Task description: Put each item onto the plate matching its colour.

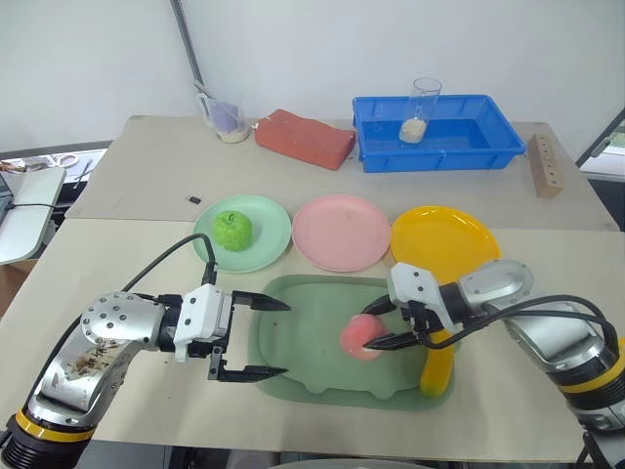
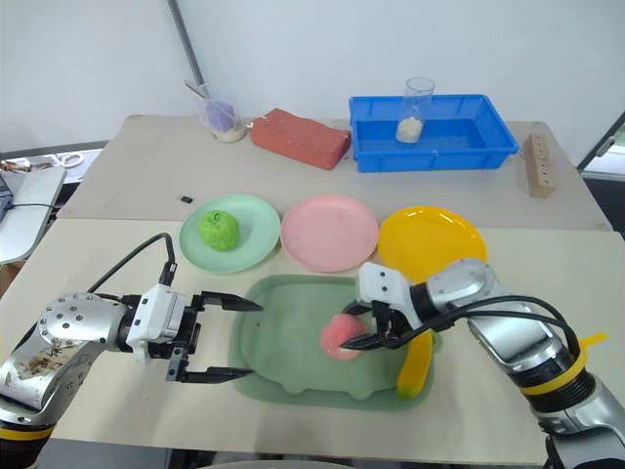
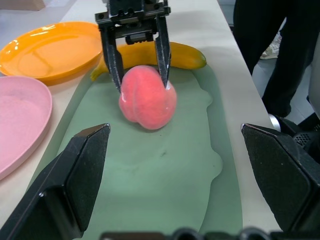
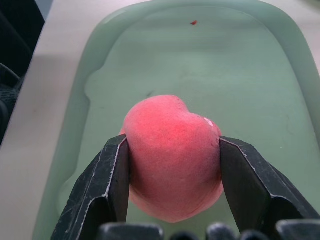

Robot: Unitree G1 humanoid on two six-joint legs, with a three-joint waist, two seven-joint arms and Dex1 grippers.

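Peach gripped on the tray, pink plate waiting just beyond

The pink peach [image 4: 172,157] rests on the dull-green tray [image 1: 303,332], clasped on both flanks by the right gripper [image 1: 383,325], its black fingers [image 4: 107,187] pressed against the fruit. The pink plate [image 1: 342,232] lies just past the tray's far edge, between the green plate [image 1: 273,234], which holds the apple [image 1: 232,230], and the yellow plate [image 1: 444,239]. The left gripper [image 1: 252,337] hangs wide open and empty over the tray's other end.

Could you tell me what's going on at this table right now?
The robot is sorting toy fruit onto colour-matched plates. The right gripper has closed on the peach in the green tray. The apple sits on the green plate; the banana lies at the tray's edge. The left gripper is open.
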